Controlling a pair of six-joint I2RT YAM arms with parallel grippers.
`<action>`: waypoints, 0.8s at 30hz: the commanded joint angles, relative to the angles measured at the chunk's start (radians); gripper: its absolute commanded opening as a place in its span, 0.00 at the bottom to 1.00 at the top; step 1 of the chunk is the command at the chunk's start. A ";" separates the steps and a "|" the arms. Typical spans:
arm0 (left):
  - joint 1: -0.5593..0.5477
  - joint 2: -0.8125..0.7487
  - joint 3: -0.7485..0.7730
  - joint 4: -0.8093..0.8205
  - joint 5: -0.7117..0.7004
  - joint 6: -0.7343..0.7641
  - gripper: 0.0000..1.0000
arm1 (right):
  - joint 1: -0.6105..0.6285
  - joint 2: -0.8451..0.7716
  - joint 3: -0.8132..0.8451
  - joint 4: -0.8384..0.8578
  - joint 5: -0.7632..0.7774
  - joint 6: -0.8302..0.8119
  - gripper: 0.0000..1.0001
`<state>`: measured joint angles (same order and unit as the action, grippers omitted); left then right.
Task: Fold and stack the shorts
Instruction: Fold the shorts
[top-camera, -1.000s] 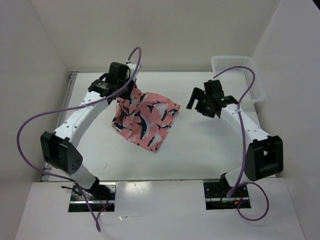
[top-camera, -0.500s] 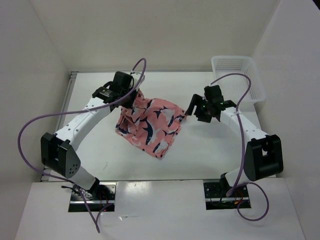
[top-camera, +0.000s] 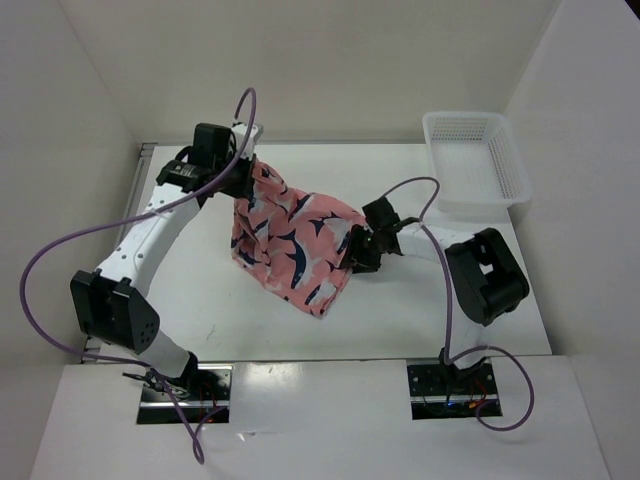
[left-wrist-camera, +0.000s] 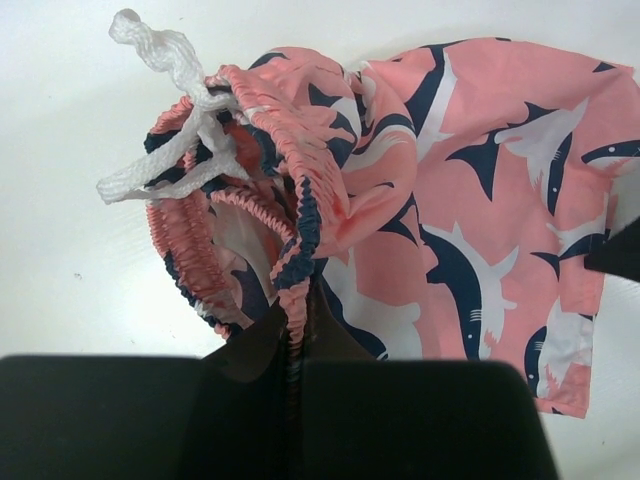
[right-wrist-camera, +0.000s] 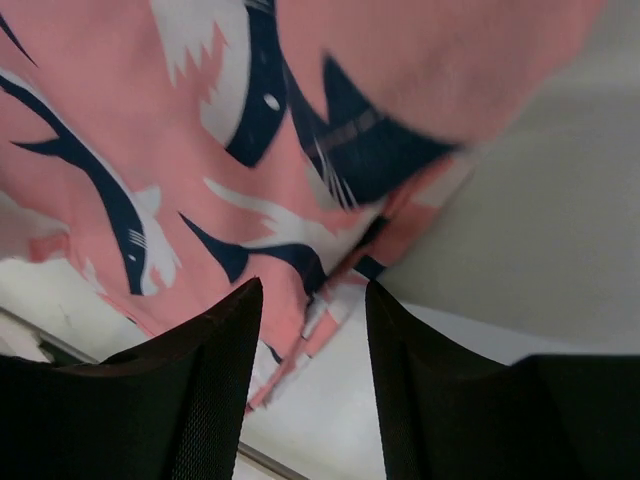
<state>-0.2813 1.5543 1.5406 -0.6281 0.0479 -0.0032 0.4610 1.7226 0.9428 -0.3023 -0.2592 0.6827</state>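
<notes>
The salmon-pink shark-print shorts (top-camera: 295, 245) hang and drape over the middle of the table. My left gripper (top-camera: 243, 180) is shut on the gathered elastic waistband (left-wrist-camera: 290, 290) and holds that end up at the upper left; the white drawstring (left-wrist-camera: 160, 180) dangles beside it. My right gripper (top-camera: 358, 252) is open at the shorts' right hem edge. In the right wrist view the hem corner (right-wrist-camera: 340, 290) lies between my two fingers (right-wrist-camera: 220, 370), which stand apart around it.
A white mesh basket (top-camera: 475, 165) stands at the back right corner of the table. White walls close in the left, back and right sides. Purple cables loop over both arms.
My left gripper has kept holding the waistband up. My right gripper has swung down and left from beside the basket to the shorts' right hem.
</notes>
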 joint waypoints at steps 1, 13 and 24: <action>0.011 -0.016 0.041 0.019 0.063 0.003 0.00 | -0.004 0.066 0.039 0.069 0.050 0.015 0.51; 0.110 -0.048 0.009 0.019 0.083 0.003 0.00 | -0.004 0.179 0.148 0.092 0.107 0.044 0.00; 0.077 -0.030 0.084 -0.081 -0.130 0.003 0.00 | -0.015 0.345 0.435 -0.018 0.140 -0.116 0.00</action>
<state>-0.1883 1.5539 1.5719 -0.6853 0.0372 -0.0036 0.4561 2.0457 1.3392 -0.2596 -0.1753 0.6453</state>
